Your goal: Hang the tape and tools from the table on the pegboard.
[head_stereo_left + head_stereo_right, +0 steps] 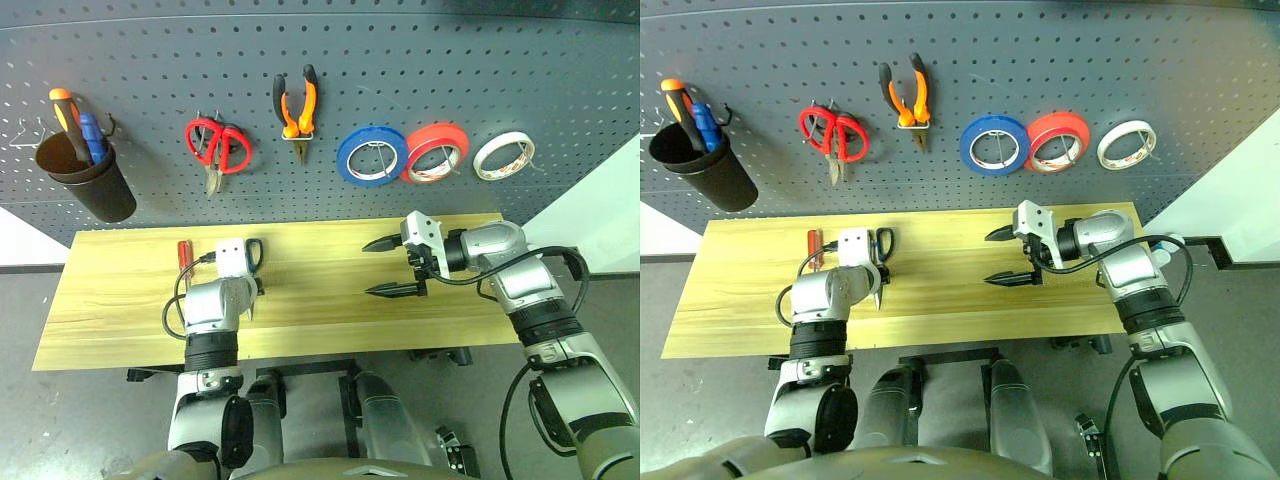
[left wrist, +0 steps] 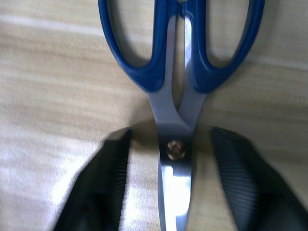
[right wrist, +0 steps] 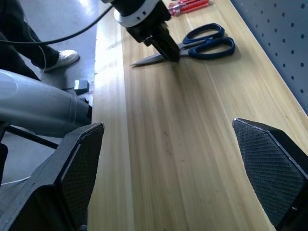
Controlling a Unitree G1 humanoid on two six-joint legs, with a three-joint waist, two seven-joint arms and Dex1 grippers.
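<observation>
Blue-handled scissors [image 2: 175, 120] lie flat on the wooden table [image 1: 320, 300], their blades shut. My left gripper [image 2: 169, 132] points down over them, open, one finger on each side of the pivot screw with a gap on both sides. A red-handled screwdriver [image 1: 184, 253] lies on the table just left of that hand. My right gripper [image 1: 367, 268] hovers open above the table's right half, holding nothing. On the pegboard [image 1: 450, 60] hang the orange-and-black pliers [image 1: 296, 105] and the whitish tape [image 1: 503, 155].
Also on the pegboard are red-handled scissors [image 1: 217, 147], a blue roll [image 1: 371, 155], a red roll [image 1: 435, 152] and a black cup [image 1: 85, 180] with orange and blue handled tools. A person's shoe [image 3: 65, 57] stands on the floor past the table's end.
</observation>
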